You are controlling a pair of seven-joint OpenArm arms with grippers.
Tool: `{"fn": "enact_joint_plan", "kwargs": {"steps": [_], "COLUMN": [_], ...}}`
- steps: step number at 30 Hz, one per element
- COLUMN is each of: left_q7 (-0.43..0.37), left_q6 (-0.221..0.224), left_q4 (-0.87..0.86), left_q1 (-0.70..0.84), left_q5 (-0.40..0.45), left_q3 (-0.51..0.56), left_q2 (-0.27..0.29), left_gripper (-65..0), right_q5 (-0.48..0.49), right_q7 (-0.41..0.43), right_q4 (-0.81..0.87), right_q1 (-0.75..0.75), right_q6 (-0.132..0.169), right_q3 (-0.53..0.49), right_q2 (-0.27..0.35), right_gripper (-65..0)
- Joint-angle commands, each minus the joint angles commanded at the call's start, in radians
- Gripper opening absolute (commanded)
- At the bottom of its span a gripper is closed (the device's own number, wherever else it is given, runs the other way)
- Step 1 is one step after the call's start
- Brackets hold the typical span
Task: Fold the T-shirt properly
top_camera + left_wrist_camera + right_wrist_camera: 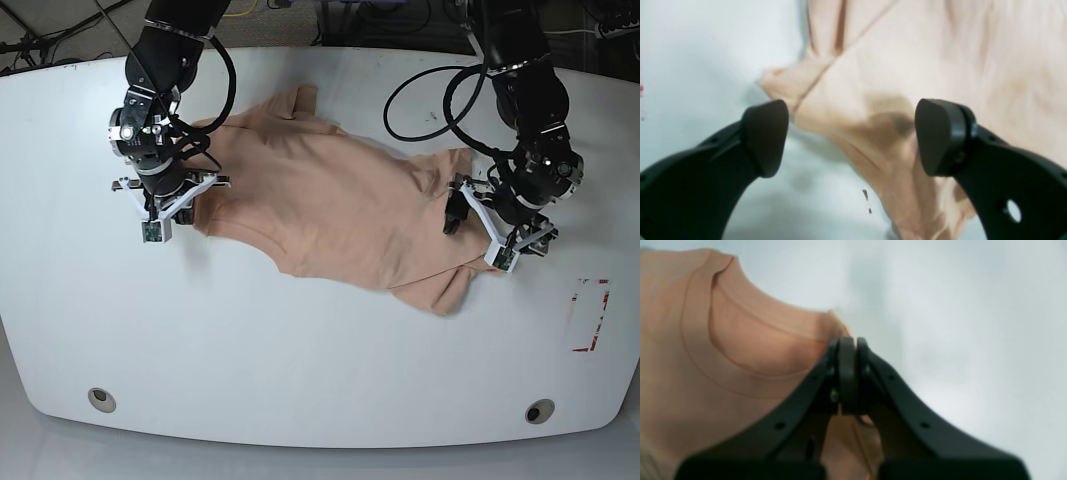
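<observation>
**On the white table: shirt spread between two arms**

Left wrist view: the left gripper (851, 136) stands wide open, its two dark pads far apart and nothing between them. Below and beyond the gap lies the T-shirt (907, 66), peach in colour and somewhat blurred. A bunched, creased fold of the cloth runs down between the pads toward the bottom edge, and a narrower tongue of fabric points left onto the table (706, 50). The right-hand pad sits over the cloth; the left-hand pad is over bare white surface. Two small dark specks (867, 200) mark the table just beside the fold.

Right wrist view: the right gripper (847, 350) has its fingers pressed together with no gap showing. Peach cloth is visible just behind and beneath the tips, so it appears to pinch the shirt's edge close to the collar (706, 350), whose ribbed neckband curves across the left half of the picture. This view is soft, and the exact grip cannot be made out.

Base view: the T-shirt (330, 210) lies crumpled and slantwise across the middle of the table (300, 380), from upper left to lower right. The right gripper (163, 213), on this view's left, meets the cloth at its left edge. The left gripper (488, 228), on this view's right, hangs at the shirt's right edge. Red markings (590, 315) show on the table near its right side, well apart from the shirt.
</observation>
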Motion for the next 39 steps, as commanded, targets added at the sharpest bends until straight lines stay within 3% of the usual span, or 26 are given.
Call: {"fn": "enact_joint_plan", "kwargs": {"steps": [17, 33, 35, 39], "left_q7": [0.06, 0.034, 0.028, 0.017], "left_q6": [0.0, 0.0, 0.0, 0.0], "left_q4": [0.016, -0.104, -0.12, -0.149], "left_q1": [-0.077, -0.071, -0.069, -0.066], "left_q5": [0.041, 0.003, 0.007, 0.015], "left_q3": [-0.045, -0.036, -0.029, -0.017], "left_q2": [-0.005, -0.035, -0.034, -0.032], "left_gripper": [-9.7, -9.1, -10.5, -19.4], "right_q5": [-0.015, -0.015, -0.014, -0.016], "right_q7": [-0.009, -0.018, -0.016, -0.016], "right_q4": [0.016, 0.016, 0.015, 0.017], "right_q1": [0.009, 0.007, 0.005, 0.002], "right_q6": [-0.003, -0.003, -0.004, -0.004], "right_q3": [-0.014, -0.012, -0.01, -0.004], "right_q2": [0.032, 0.038, 0.035, 0.024], "right_gripper": [-64.2, -62.2, -62.5, -64.0]}}
